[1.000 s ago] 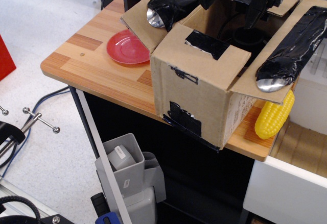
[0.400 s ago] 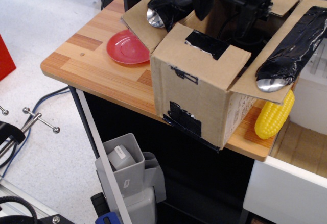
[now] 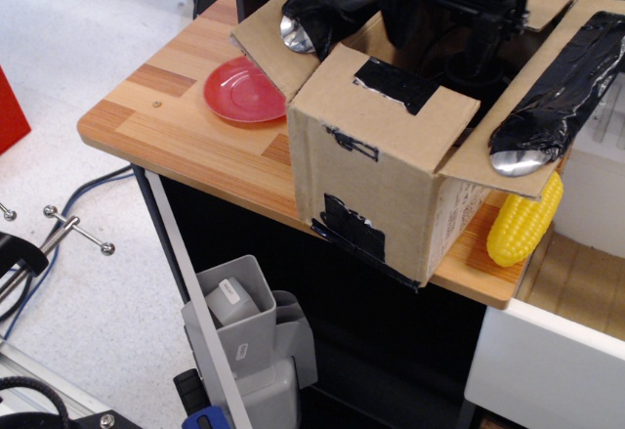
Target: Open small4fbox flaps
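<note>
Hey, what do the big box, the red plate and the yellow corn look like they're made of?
Box: brown corrugated cardboard, matte, with black tape patches. Red plate: probably plastic, going by its smooth, slight gloss. Corn: likely plastic or rubber, uniformly bright yellow.

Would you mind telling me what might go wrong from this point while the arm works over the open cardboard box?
The box overhangs the table edge at its near corner, so a push from the gripper might tip it off. The right flap, weighted by a black bundle, hangs over the yellow corn and could knock it. The red plate sits against the left flap.
</note>
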`<state>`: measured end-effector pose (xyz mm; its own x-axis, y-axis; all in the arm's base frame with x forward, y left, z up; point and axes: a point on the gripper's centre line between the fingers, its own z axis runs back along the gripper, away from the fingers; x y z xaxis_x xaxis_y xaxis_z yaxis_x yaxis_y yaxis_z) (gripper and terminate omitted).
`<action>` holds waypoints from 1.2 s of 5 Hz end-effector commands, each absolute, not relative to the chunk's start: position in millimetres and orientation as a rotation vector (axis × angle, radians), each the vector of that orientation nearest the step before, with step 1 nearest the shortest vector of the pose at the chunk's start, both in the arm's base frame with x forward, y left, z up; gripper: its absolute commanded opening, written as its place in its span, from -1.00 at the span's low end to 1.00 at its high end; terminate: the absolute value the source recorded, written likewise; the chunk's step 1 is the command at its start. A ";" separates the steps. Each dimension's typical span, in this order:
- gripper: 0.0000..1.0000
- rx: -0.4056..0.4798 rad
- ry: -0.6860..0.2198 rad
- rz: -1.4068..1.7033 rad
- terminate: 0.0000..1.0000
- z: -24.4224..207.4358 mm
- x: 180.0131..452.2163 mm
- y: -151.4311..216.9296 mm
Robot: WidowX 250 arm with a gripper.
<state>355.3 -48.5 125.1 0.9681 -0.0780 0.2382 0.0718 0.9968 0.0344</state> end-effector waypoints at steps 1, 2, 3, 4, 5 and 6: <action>1.00 -0.014 -0.298 -0.045 -1.00 122.6 337.5 -45.3; 1.00 -0.007 -0.291 -0.019 -1.00 122.8 312.9 -44.3; 1.00 -0.003 -0.271 -0.003 -1.00 122.0 293.6 -39.4; 1.00 0.025 -0.270 0.005 -1.00 128.5 285.8 -36.8; 1.00 0.050 -0.268 0.012 -1.00 137.0 281.0 -37.8; 1.00 0.083 -0.270 0.024 -1.00 148.7 274.7 -41.4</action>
